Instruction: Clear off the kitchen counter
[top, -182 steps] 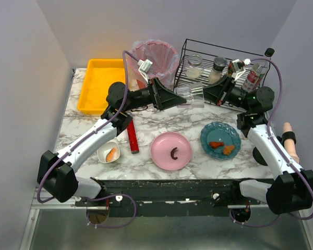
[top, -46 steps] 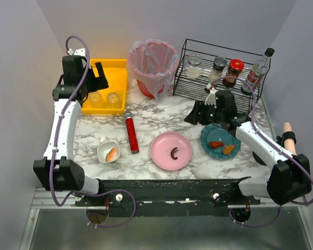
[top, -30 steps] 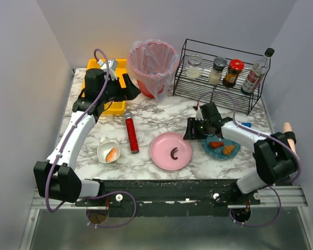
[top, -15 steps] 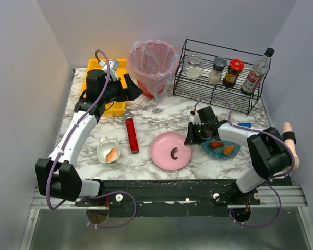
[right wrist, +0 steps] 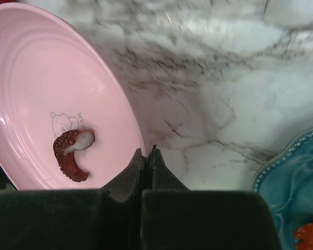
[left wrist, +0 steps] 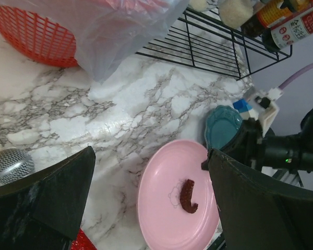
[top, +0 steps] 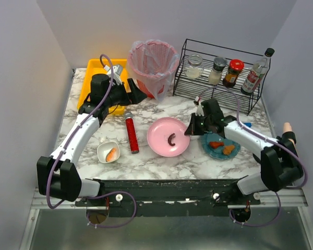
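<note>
The kitchen counter (top: 156,112) is white marble. A pink plate (top: 168,136) (right wrist: 47,94) holding a dark red tentacle piece (top: 171,139) (right wrist: 70,153) is held just above its middle. My right gripper (top: 190,131) (right wrist: 146,152) is shut on the plate's right rim, which sits pinched between the two fingertips. My left gripper (top: 138,94) (left wrist: 151,152) hangs open above the counter by the bin, nothing between its fingers. The left wrist view looks down at the pink plate (left wrist: 175,200).
A red microphone (top: 131,133), a white bowl (top: 108,151) with an orange piece and a teal plate (top: 220,141) with food lie on the counter. Behind stand a yellow tray (top: 94,86), a red bin with a bag (top: 154,65) and a wire rack (top: 219,73) of bottles.
My right gripper closed on the pink plate's rim, and the plate shifted a little away from the front edge. My left arm swung from the yellow tray toward the bin.
</note>
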### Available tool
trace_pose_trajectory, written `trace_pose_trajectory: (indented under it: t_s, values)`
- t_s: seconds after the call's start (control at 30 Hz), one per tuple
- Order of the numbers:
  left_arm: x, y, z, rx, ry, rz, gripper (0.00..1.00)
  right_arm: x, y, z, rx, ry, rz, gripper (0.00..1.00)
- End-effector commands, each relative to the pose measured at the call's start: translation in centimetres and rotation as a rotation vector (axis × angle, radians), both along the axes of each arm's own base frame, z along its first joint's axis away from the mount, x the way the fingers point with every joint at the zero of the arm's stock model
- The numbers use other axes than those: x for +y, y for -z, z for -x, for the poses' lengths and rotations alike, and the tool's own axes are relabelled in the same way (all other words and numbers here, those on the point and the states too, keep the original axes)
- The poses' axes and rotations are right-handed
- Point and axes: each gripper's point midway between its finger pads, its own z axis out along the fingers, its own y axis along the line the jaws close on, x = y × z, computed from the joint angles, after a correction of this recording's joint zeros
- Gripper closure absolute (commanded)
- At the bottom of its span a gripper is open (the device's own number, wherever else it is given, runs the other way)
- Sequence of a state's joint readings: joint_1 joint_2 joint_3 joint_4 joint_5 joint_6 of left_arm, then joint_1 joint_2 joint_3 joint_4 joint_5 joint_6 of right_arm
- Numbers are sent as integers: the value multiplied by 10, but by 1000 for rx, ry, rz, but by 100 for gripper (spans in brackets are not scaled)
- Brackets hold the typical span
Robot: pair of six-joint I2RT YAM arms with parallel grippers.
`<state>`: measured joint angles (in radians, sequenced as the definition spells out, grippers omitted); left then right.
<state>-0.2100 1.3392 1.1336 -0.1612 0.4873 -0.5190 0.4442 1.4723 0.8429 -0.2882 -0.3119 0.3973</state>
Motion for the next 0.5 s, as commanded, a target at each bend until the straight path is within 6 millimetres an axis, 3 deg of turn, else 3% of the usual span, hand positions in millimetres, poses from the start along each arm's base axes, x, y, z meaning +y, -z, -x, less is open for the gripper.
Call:
trace_pose_trajectory:
  t_s: [0.0,0.2,0.47]
  values:
    - [-25,4,15,13,80,65,1,3,-68,-24,-149,54,-41,99]
    - [-40,4,23,55,110,175,1,2,-121,-36,-274,84,-76,99]
    - [-71,-4,43,91,235,299,1,-2,-146,-39,-326,114,-85,99]
